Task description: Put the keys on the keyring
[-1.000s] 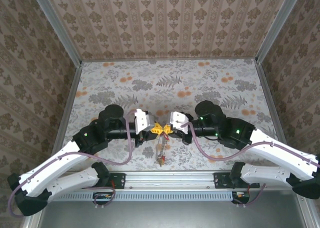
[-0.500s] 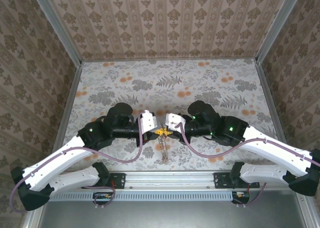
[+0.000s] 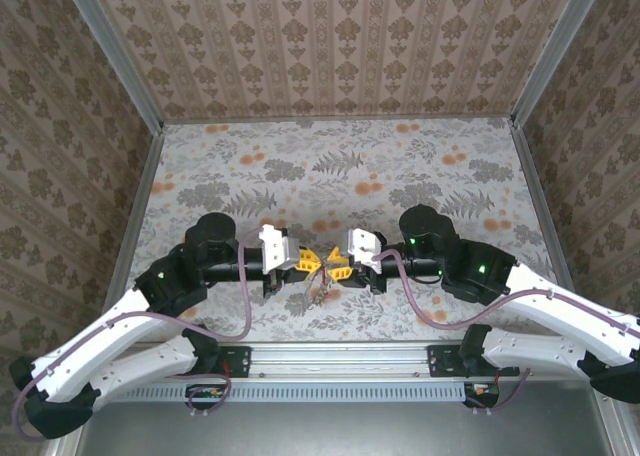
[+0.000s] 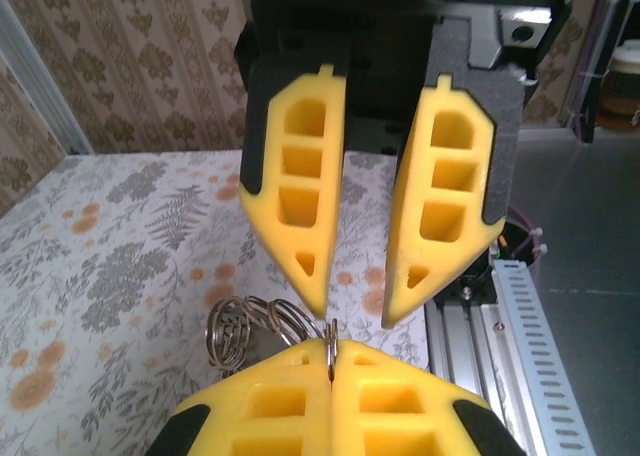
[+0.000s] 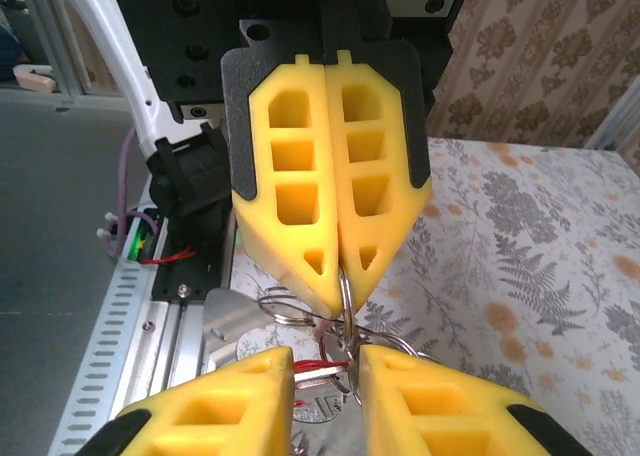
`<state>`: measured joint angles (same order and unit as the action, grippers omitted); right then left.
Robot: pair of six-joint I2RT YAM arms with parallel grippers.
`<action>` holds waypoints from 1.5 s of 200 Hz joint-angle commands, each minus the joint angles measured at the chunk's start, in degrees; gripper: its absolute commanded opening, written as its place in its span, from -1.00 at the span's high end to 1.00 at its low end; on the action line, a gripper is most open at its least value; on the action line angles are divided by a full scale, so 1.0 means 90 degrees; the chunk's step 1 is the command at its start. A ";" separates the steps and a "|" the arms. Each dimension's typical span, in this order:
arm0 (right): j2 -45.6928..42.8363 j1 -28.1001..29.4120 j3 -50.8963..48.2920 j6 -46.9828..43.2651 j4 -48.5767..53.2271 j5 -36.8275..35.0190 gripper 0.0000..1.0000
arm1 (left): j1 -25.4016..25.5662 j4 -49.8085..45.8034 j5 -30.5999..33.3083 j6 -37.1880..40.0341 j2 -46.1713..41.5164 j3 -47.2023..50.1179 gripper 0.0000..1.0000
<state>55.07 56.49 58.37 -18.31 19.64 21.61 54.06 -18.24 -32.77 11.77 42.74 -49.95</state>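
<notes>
My left gripper [image 4: 331, 354] is shut on a thin metal keyring [image 4: 331, 338], which stands edge-on between its yellow pads. More wire rings [image 4: 243, 326] hang off to the left of it. My right gripper [image 5: 325, 364] faces it tip to tip and stands open. A key with a red head [image 5: 328, 368] lies across the gap between its fingers, hanging from the keyring [image 5: 346, 288]. A flat silver key [image 5: 226, 318] dangles behind. From above, the left gripper [image 3: 304, 261] and right gripper [image 3: 338, 265] meet over the table's front, with the keys [image 3: 320, 290] hanging below.
The floral tabletop [image 3: 340, 176] stretches behind the grippers to patterned walls. A metal rail [image 3: 340, 356] runs along the near edge just under the hanging bunch.
The right gripper has opened and let go. Both grippers have drawn slightly apart, the left toward the left, with the ring still pinched in the left one.
</notes>
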 commanded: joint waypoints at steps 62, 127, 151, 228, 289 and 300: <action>0.0115 -0.0025 -0.0016 0.0287 -0.0473 0.0675 0.45 | -0.0127 0.1144 -0.0977 -0.0429 -0.0196 0.0290 1.00; 0.0201 -0.0035 0.0038 0.0198 -0.0347 0.0485 1.00 | -0.0322 0.1561 -0.0939 -0.0624 -0.0408 0.0482 1.00; 0.0141 -0.0046 0.0126 0.0060 -0.0176 0.0085 1.00 | -0.0358 0.0900 -0.0500 -0.0419 -0.0413 0.0233 1.00; 0.0794 -0.0021 0.0819 -0.0361 0.0654 -0.0492 1.00 | 0.0012 -0.1254 0.0619 0.0357 0.0631 -0.0827 0.86; 0.1097 0.0080 0.1076 -0.0534 0.0844 -0.0618 1.00 | 0.0057 -0.1487 0.0375 0.0440 0.1075 -0.1097 0.80; 0.1126 0.0116 0.1092 -0.0561 0.0873 -0.0686 1.00 | 0.0056 -0.1518 0.0344 0.0458 0.1118 -0.1124 0.86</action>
<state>64.49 56.21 65.49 -21.56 29.63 16.16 53.71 -32.86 -27.59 14.44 51.83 -57.58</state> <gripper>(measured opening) 0.066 0.101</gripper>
